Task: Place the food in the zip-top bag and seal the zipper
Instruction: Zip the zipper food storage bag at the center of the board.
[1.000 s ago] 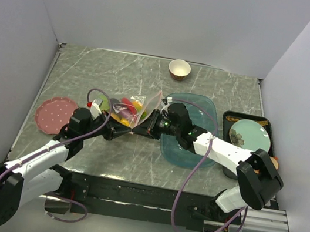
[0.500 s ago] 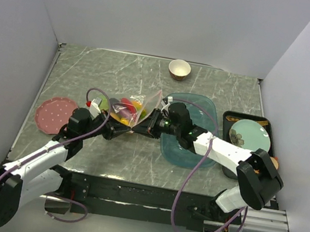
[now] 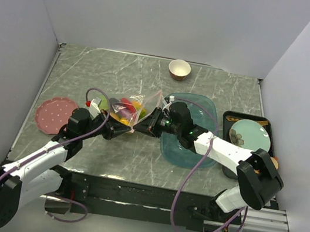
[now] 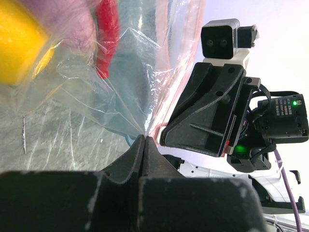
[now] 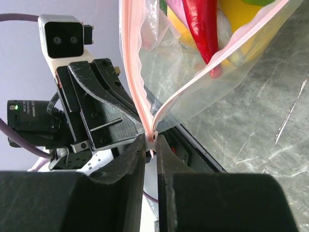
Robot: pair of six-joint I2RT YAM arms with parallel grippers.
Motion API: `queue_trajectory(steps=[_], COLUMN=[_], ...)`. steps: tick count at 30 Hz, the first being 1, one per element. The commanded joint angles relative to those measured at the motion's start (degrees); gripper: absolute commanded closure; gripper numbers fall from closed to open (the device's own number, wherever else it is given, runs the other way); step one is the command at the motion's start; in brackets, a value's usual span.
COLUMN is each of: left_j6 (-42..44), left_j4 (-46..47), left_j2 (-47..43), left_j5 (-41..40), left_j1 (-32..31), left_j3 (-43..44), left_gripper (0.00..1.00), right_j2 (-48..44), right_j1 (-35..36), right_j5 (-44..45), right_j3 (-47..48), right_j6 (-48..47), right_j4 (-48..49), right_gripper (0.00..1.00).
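Observation:
The clear zip-top bag (image 3: 135, 110) stands on the table between both grippers and holds the food. A red chili (image 5: 203, 29) and a yellow lemon (image 4: 19, 43) show through the plastic. My left gripper (image 3: 124, 130) is shut on the bag's top corner. My right gripper (image 3: 149, 122) is shut on the pink zipper (image 5: 133, 63) at its near end. Beyond the pinch the two pink strips spread apart, so the mouth stands open there. Each gripper faces the other across the bag.
A teal oval tray (image 3: 190, 152) lies under my right arm. A cream-and-brown bowl (image 3: 179, 69) stands at the back. A pink dotted plate (image 3: 54, 114) lies at the left. A black tray (image 3: 229, 118) with a green plate (image 3: 250, 135) sits at the right.

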Motion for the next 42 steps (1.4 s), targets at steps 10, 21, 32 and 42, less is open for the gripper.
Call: queue_trajectory(steps=[10, 21, 32, 42], left_j6=[1.8, 2.85, 3.91, 4.26], left_j4=[0.07, -0.46, -1.78, -2.3], left_j2=[-0.79, 0.8, 1.06, 0.97], left_j5=[2.89, 4.03, 4.29, 4.73], left_j1=[-0.17, -0.17, -0.17, -0.08], left_j3=[-0.38, 0.68, 1.47, 1.82], left_gripper=[0.99, 0.99, 0.99, 0.99], right_j2=[-1.27, -0.92, -0.74, -0.48], right_j1=[-2.58, -3.72, -5.38, -6.36], right_j5=[3.94, 3.67, 3.32, 2.8], right_j3=[0.36, 0.88, 1.59, 2.12], right_j6=[-0.52, -1.3, -1.92, -2.27], right_j4=[2.82, 2.12, 1.68, 1.15], right_gripper=[0.9, 0.89, 0.89, 0.89])
